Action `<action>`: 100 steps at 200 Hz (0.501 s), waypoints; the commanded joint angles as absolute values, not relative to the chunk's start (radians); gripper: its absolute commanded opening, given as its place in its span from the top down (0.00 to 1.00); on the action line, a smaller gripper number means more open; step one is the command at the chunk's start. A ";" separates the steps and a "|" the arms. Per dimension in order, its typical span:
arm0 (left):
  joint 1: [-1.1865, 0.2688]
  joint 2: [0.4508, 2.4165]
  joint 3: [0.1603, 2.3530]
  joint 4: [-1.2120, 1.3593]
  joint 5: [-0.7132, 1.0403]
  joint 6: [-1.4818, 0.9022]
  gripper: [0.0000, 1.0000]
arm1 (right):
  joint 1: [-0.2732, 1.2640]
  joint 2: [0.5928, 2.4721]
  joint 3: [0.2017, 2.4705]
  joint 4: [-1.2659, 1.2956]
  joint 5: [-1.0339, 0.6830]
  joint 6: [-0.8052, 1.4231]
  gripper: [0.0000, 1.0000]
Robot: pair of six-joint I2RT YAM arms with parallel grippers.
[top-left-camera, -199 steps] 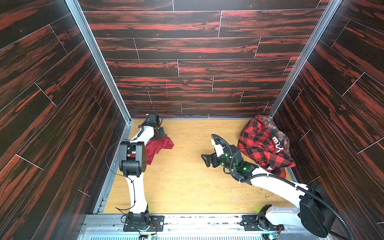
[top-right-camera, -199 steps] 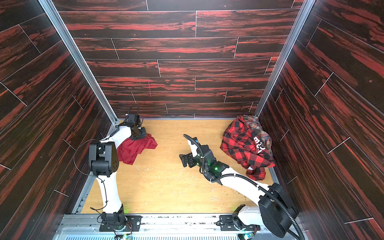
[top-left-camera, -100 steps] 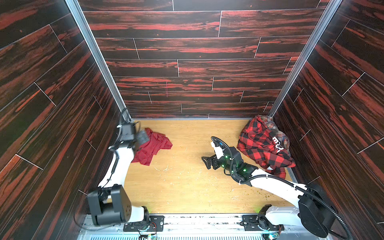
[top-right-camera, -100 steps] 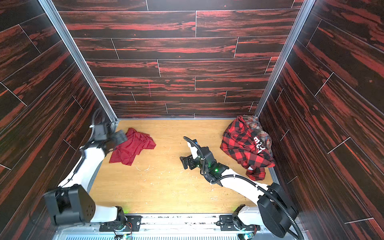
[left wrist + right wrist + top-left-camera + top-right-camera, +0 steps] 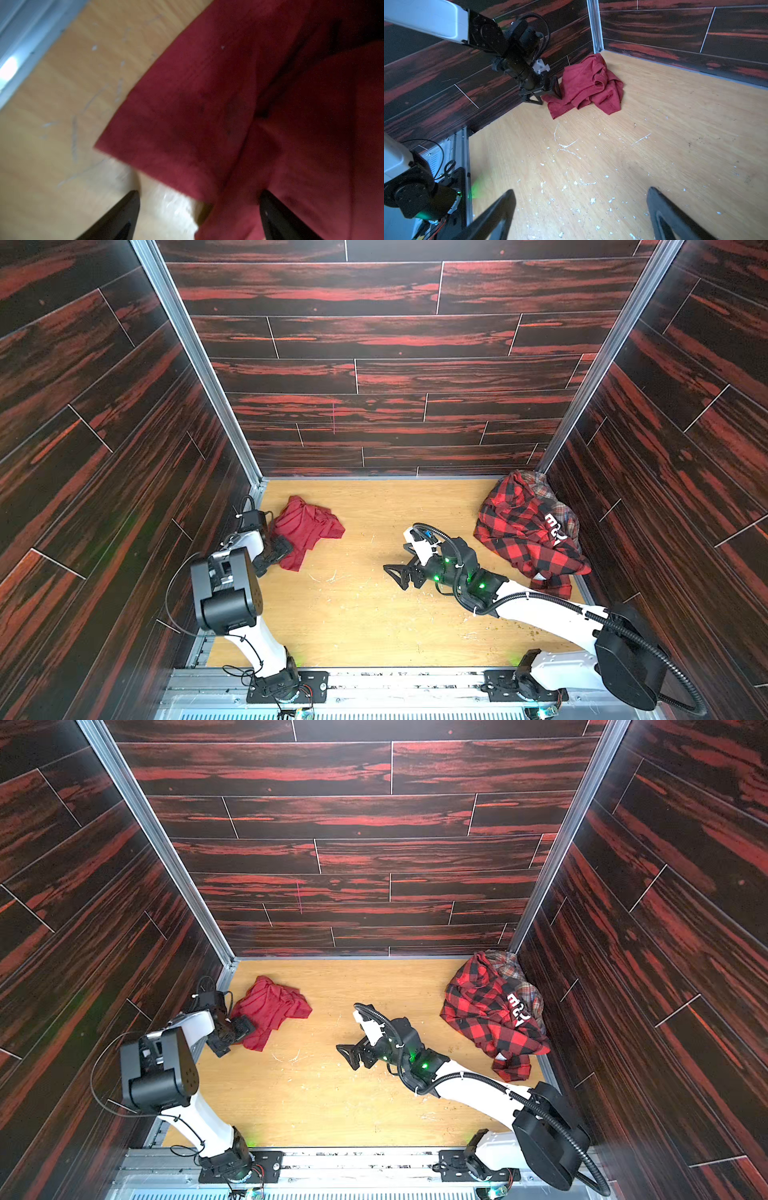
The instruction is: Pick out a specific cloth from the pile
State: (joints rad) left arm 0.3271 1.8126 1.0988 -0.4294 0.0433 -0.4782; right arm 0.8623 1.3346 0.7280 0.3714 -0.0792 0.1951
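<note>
Left arm (image 5: 226,593): base at the near left rail, elbow folded high, forearm running along the left wall, wrist tipped down at the cloth's near-left edge. Left jaws spread wide; nothing pinched.

Right arm (image 5: 536,608): base near right, stretched low toward mid-counter, wrist pointing left. Right jaws spread wide and empty, over bare counter (image 5: 374,622).

The cloth (image 5: 307,531), plain dark red, lies crumpled on the counter by the far left corner, well apart from the pile (image 5: 523,531).

The pile sits in the far right corner against the right wall: red-and-black check on top, a dark piece with white letters, faded plaid behind. In both top views the right arm's wrist lies just left of it, not touching.

White flecks (image 5: 566,145) and scratches mark the counter between the arms.

Views:
- The left wrist view is blurred; it shows the cloth (image 5: 228,104) edge passing between the two fingertips, one over fabric, one over bare wood.
- The right wrist view shows the cloth (image 5: 587,87) bunched below the corner post (image 5: 593,25), one left fingertip at its edge; the pile is out of this view.
</note>
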 commanded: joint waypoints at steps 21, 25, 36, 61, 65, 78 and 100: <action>0.327 1.900 1.167 -0.417 0.042 -0.487 0.19 | 0.867 1.352 0.727 0.346 -0.059 0.184 0.01; 0.328 1.906 1.171 -0.417 0.039 -0.487 0.21 | 0.867 1.350 0.727 0.342 -0.056 0.181 0.01; 0.328 1.919 1.178 -0.416 0.034 -0.485 0.31 | 0.867 1.348 0.726 0.335 -0.049 0.182 0.01; 0.327 1.906 1.171 -0.407 0.037 -0.487 0.69 | 0.867 1.344 0.718 0.334 -0.034 0.197 0.01; 0.328 1.898 1.170 -0.404 0.037 -0.487 0.75 | 0.867 1.345 0.718 0.335 -0.031 0.200 0.01; 0.327 1.862 1.165 -0.399 0.038 -0.482 0.91 | 0.867 1.347 0.721 0.333 -0.026 0.201 0.01; 0.327 1.780 1.173 -0.403 0.052 -0.468 1.00 | 0.867 1.352 0.732 0.319 -0.026 0.201 0.01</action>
